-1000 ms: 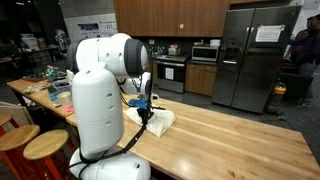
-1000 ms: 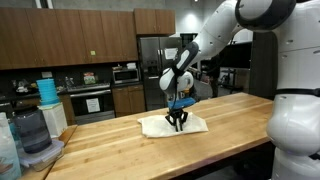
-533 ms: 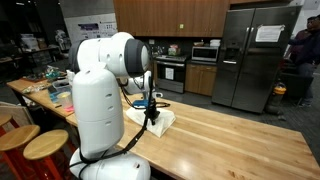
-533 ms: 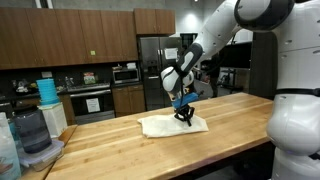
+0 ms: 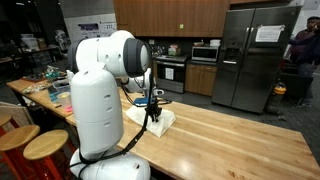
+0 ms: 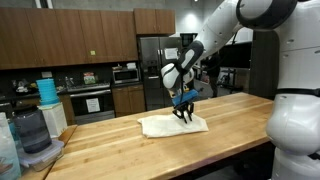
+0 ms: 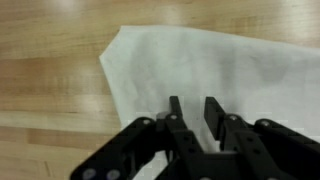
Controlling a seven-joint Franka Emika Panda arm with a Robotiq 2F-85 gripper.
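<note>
A white cloth lies flat on the wooden table. My gripper hangs just above the cloth, pointing down. In the wrist view the cloth fills the upper part, one corner pointing left, with bare wood around it. The gripper shows its two black fingers a small gap apart. Only white cloth shows through that gap and nothing is pinched, so it is open, narrowly.
Three round wooden stools stand beside the robot base. A blender jug and stacked blue cups sit at one end of the table. Clutter covers a far bench. A fridge and a person stand behind.
The gripper has shifted sideways across the cloth and lifted slightly. Its fingers now stand a little apart over the cloth, which still lies flat.
</note>
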